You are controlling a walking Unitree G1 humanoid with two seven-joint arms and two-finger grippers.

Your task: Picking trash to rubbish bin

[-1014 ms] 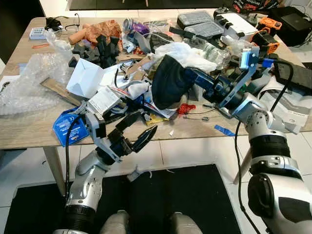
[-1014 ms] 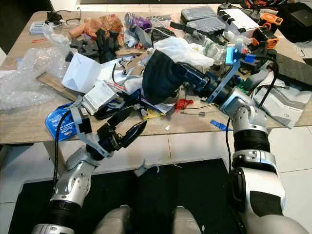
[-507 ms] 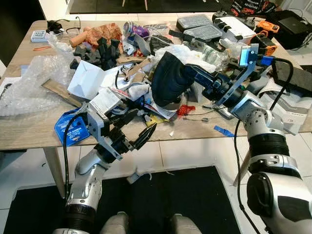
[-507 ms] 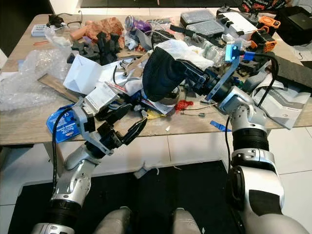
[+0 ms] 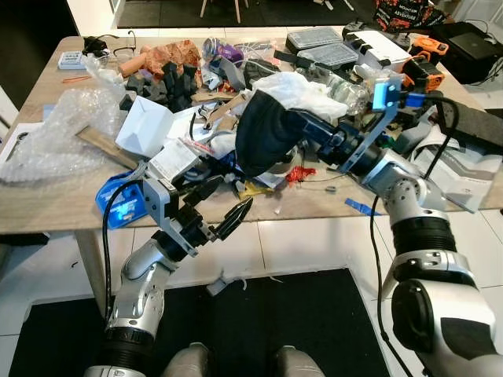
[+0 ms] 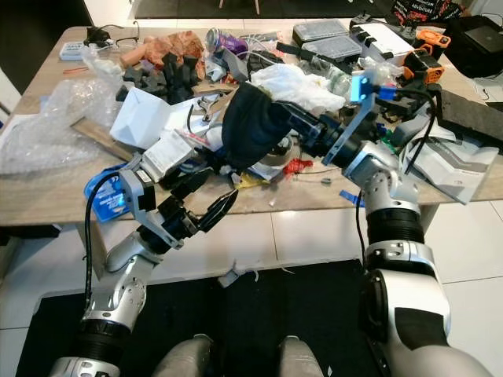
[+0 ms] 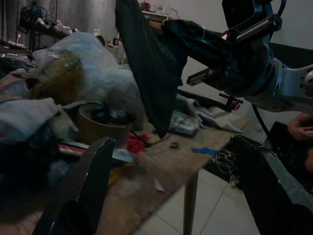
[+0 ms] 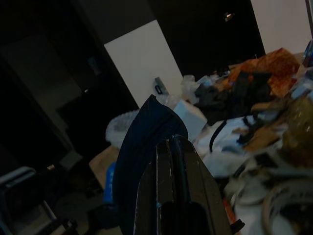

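Note:
A dark navy cloth (image 5: 263,137) hangs lifted over the clutter in the middle of the wooden table (image 5: 47,212). My right gripper (image 5: 297,126) reaches in from the right and is shut on the cloth's upper edge. In the right wrist view its fingers (image 8: 171,147) are pressed together with the cloth (image 8: 139,142) draped beside them. My left gripper (image 5: 224,206) stands open at the table's front edge, below and left of the cloth, with nothing between its fingers (image 7: 88,181). Trash lies all around: a white plastic bag (image 5: 302,88), a roll of tape (image 7: 95,125) and a red scrap (image 5: 296,173).
Bubble wrap (image 5: 55,133) covers the table's left side, beside a white box (image 5: 144,126) and a blue packet (image 5: 122,208). Cases and an orange tool (image 5: 420,71) sit at the back right. A black mat (image 5: 314,314) lies on the tiled floor. A person's hand (image 7: 298,127) is beyond the table.
The whole view has shifted slightly. My right gripper has carried the dark cloth a little to the left. My left gripper has shifted slightly at the table edge, still open.

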